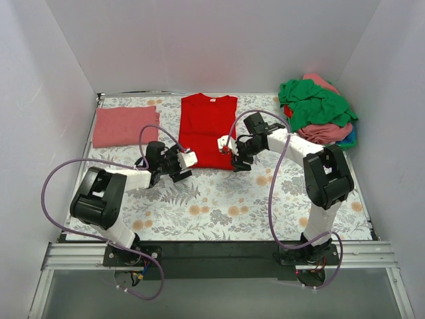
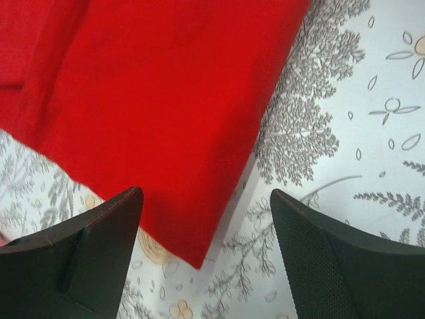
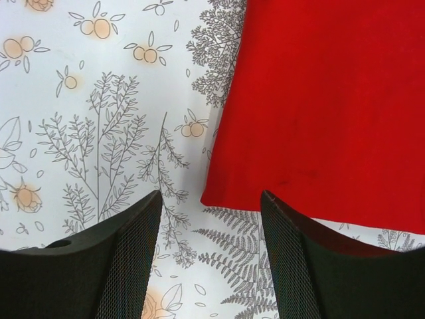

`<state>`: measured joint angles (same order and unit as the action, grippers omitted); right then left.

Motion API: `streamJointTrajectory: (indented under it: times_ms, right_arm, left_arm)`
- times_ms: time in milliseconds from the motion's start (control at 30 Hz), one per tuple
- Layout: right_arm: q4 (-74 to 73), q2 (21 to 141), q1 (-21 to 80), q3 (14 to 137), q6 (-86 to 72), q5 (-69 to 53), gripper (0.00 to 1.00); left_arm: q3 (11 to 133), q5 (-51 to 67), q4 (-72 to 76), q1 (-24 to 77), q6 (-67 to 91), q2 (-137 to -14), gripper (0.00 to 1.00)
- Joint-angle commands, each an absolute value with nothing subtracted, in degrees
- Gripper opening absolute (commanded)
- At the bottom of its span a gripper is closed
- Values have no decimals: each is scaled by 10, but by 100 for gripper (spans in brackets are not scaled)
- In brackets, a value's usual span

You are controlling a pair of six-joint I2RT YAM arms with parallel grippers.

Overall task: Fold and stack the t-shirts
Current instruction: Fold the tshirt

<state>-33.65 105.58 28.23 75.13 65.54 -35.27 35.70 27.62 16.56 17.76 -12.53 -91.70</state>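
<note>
A bright red t-shirt (image 1: 207, 129) lies flat on the floral cloth at the back middle, folded into a long rectangle with its collar away from me. My left gripper (image 1: 188, 165) hovers open at its near left corner; in the left wrist view that corner of the red t-shirt (image 2: 166, 113) sits between the spread fingers of the left gripper (image 2: 206, 199) without touching them. My right gripper (image 1: 234, 158) stands open at the near right corner, where the red t-shirt (image 3: 332, 106) lies just beyond the right gripper (image 3: 211, 199). Neither gripper holds anything.
A folded salmon-pink t-shirt (image 1: 125, 125) lies at the back left. A heap of unfolded t-shirts (image 1: 319, 109), green on top with pink, red and blue beneath, sits at the back right. White walls close the table on three sides.
</note>
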Motion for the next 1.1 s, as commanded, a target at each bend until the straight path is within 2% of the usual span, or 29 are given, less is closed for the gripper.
streamJointTrajectory:
  times_ms: [0, 67, 167, 200, 433, 700, 800, 900, 1000, 1033, 1067]
  right_arm:
    - [-311, 1068, 289, 770, 652, -343, 68]
    - [-306, 1071, 293, 768, 651, -339, 68]
    - [-294, 1075, 302, 761, 650, -323, 68]
    - [-281, 1078, 306, 759, 648, -318, 68]
    - [-247, 1108, 334, 758, 632, -264, 70]
    - [-214, 1147, 354, 774, 561, -213, 69]
    - [-207, 1167, 355, 780, 531, -182, 65]
    - [-206, 1173, 355, 780, 520, -157, 57]
    - [-207, 1173, 354, 774, 512, -153, 38]
    - [-211, 1172, 354, 773, 507, -159, 27]
    - [-216, 1171, 354, 771, 506, -163, 21]
  left_arm:
    - [376, 258, 175, 178, -152, -937, 75]
    - [384, 246, 187, 178, -153, -948, 72]
    - [393, 228, 202, 178, -150, -973, 62]
    - [395, 223, 205, 178, -150, -979, 55]
    - [367, 226, 231, 178, -142, -972, 23]
    - [356, 243, 219, 178, -132, -955, 17]
    - [348, 243, 216, 178, -131, -945, 14]
    - [339, 255, 204, 178, -142, -933, 7]
    - [333, 271, 193, 178, -148, -922, 3]
    - [330, 277, 182, 179, -150, -918, 2]
    - [329, 279, 178, 182, -149, -915, 1]
